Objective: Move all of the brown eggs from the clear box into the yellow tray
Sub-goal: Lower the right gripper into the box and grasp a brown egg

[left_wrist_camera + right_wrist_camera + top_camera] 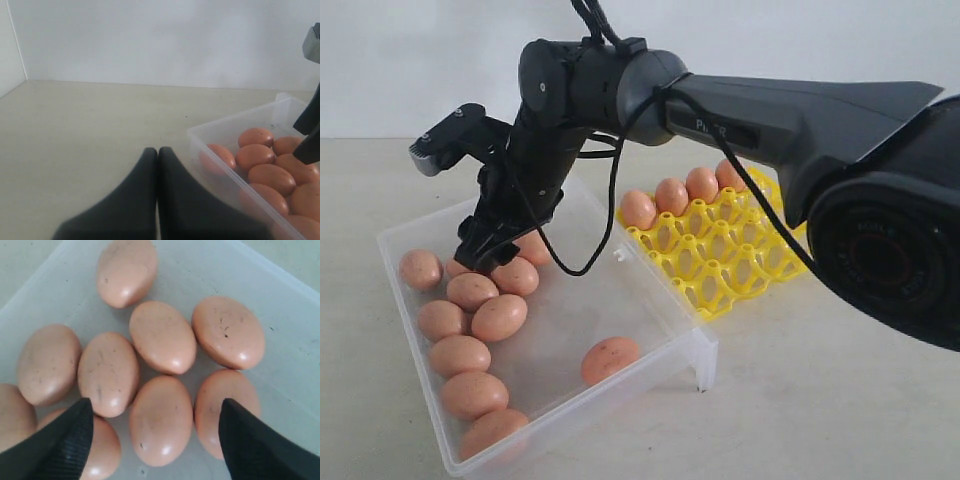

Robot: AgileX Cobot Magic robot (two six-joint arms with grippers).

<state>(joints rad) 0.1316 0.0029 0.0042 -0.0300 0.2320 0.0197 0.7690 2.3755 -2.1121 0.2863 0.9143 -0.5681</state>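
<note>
Several brown eggs (470, 330) lie along the left side of the clear box (570, 310); one egg (610, 358) rests apart near its front wall. The yellow tray (720, 270) stands just right of the box with a row of eggs (670, 195) in its far cups. My right gripper (483, 255) reaches across and hangs open just above the cluster. In its wrist view the right gripper (155, 407) straddles one egg (161, 425) without touching it. My left gripper (158, 150) is shut and empty, over the table beside the box wall (220, 160).
The right arm (770, 120) spans the tray and the box's back half. A small clasp tab (617, 255) sits on the box wall that faces the tray. Pale table (820, 400) lies in front of both. A white wall (160, 40) stands behind.
</note>
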